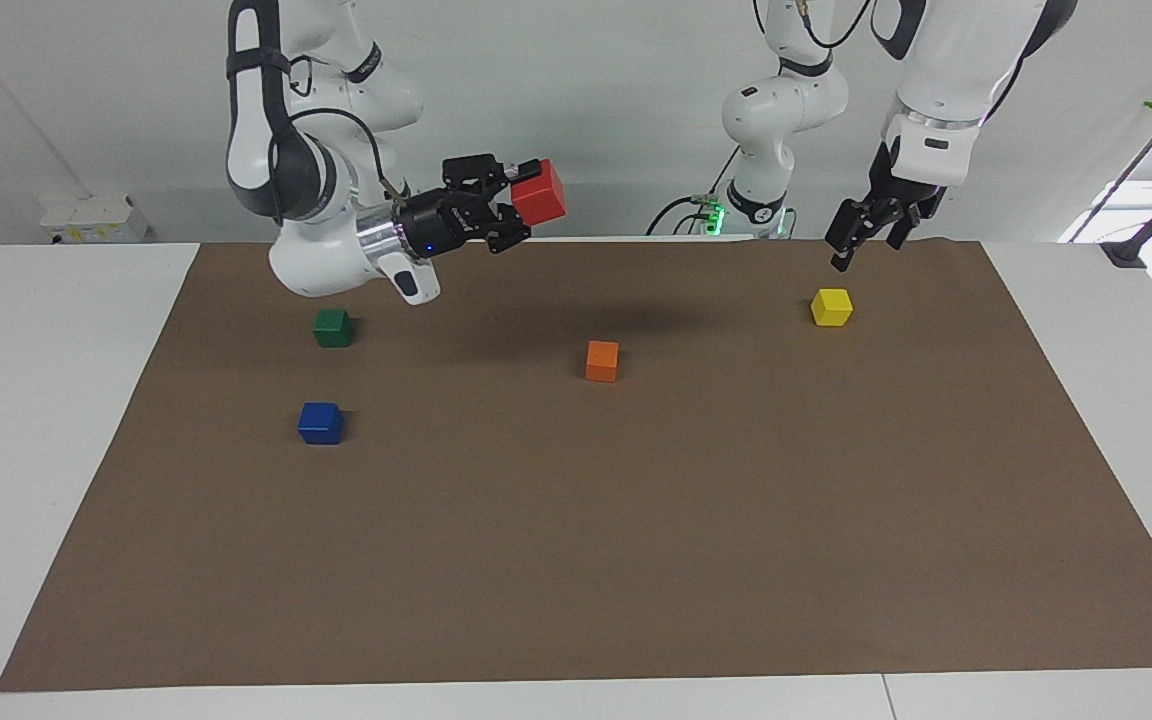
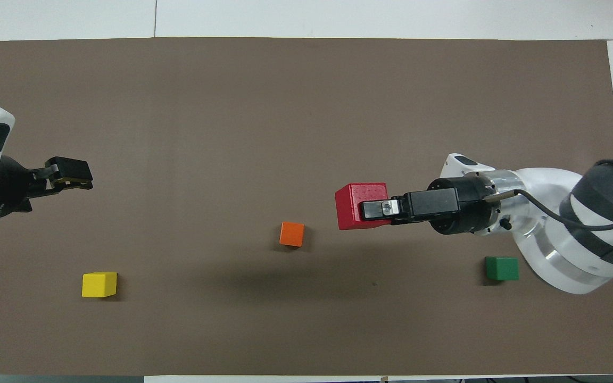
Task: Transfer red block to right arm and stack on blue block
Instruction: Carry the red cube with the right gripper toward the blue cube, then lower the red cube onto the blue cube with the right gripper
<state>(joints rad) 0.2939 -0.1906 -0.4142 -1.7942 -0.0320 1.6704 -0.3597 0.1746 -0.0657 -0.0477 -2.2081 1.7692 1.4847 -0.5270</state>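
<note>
While the right pincer point(image 1: 514, 213) is clamped on the red block point(image 1: 539, 192), it holds the block raised over the brown mat point(image 1: 636, 520) on the table. Blue block point(image 1: 320, 423) sits on the mat, farther from the robots than the green block point(image 1: 333, 327). Left pincer point(image 1: 861, 232) hangs with fingers apart above the mat.

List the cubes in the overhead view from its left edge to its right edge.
Small yellow cube → small orange cube → bright red cube held up in the right pincer → dark green cube.
</note>
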